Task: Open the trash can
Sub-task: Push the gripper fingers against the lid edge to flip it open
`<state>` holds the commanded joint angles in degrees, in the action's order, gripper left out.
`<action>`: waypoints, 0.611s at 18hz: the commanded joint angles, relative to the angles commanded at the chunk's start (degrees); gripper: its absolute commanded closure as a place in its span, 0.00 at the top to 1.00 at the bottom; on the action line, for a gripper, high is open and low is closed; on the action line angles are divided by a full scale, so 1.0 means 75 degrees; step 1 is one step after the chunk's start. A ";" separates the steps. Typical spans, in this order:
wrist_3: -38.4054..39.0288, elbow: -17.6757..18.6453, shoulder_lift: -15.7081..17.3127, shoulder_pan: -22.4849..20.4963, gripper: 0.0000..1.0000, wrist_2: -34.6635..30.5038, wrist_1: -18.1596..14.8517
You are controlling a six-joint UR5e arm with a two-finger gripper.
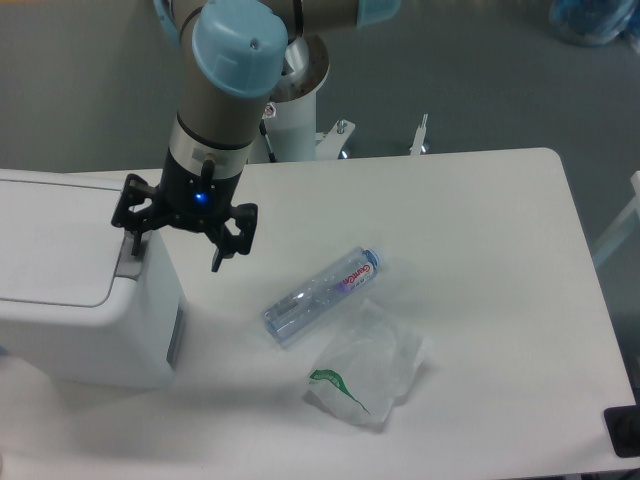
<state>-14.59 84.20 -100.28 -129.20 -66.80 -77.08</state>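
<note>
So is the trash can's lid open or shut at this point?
Shut. The lid lies flat on the trash can, with no gap showing. The claw is spread open at its right edge.

Trash can [70, 290] on the table [480, 220], at the left edge. Gripper [178, 238] above the can's right rim, one finger over the lid's right edge, the other off the can, over the table. Bottle [322, 295] lying on its side right of the can, near table centre. Plastic bag [365, 375] just in front of the bottle, toward the near edge.
</note>
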 joint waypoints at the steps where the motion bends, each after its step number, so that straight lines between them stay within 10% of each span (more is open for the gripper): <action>1: 0.0000 0.0000 -0.0012 0.0000 1.00 0.0000 0.0000; 11: -0.0023 -0.0503 0.0023 -0.0152 1.00 0.0023 0.0012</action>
<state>-14.76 80.43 -100.11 -130.34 -66.62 -76.99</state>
